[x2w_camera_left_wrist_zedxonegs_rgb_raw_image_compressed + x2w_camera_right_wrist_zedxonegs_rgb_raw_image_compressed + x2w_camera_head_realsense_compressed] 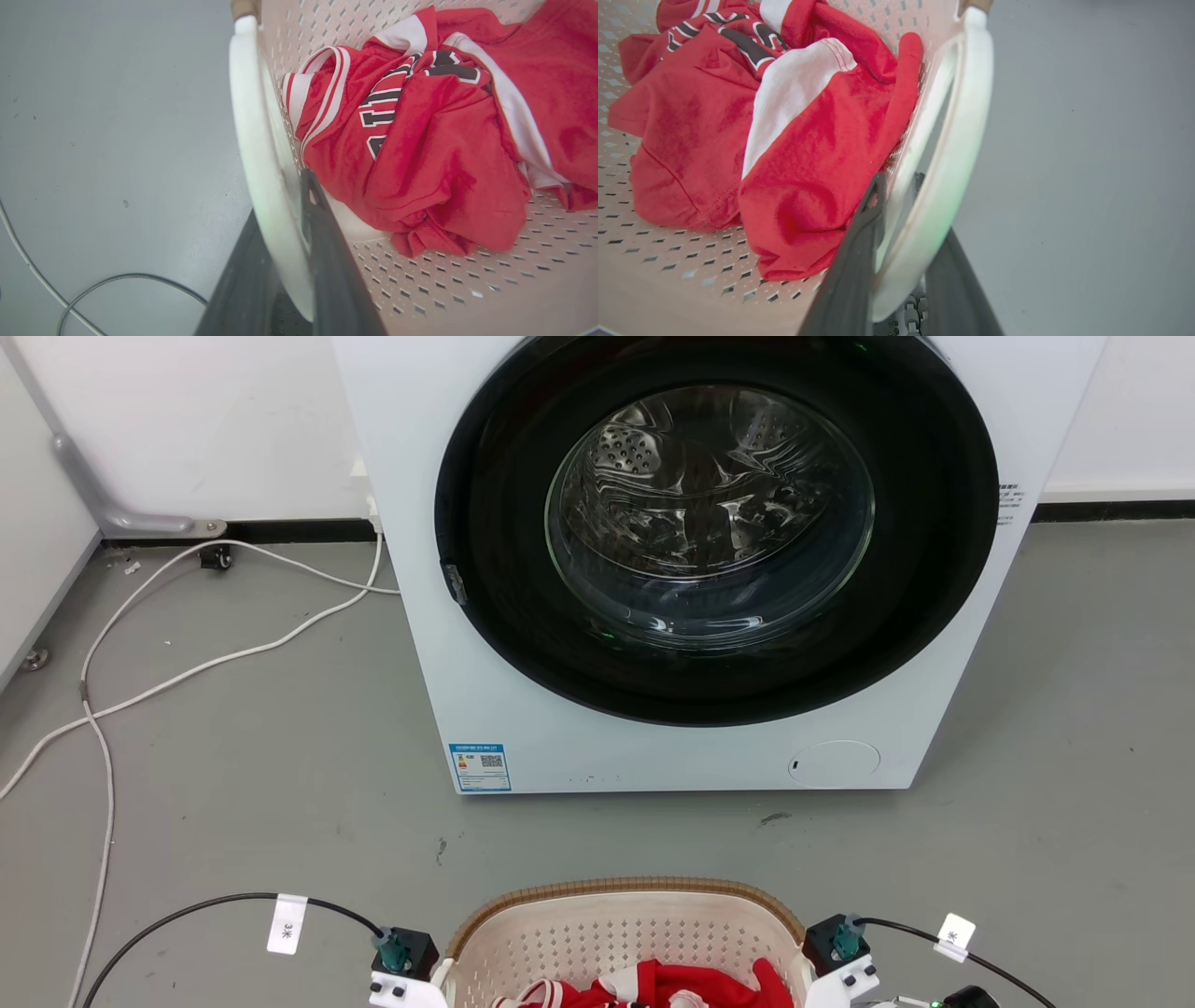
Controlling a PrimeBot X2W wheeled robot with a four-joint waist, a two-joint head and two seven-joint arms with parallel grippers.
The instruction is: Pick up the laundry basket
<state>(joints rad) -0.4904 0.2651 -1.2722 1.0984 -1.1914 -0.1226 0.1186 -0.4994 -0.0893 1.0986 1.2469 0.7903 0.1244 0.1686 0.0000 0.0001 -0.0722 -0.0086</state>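
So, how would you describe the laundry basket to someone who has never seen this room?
Start at the big white washer with the round dark door. Directly in front of it, at the near edge of the head view, is the laundry basket. It is the cream perforated tub with a brown woven-look rim, holding a red and white jersey.

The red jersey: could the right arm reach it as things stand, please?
Probably yes: though the right pincer is closed around the laundry basket's white handle, the jersey lies beside it.
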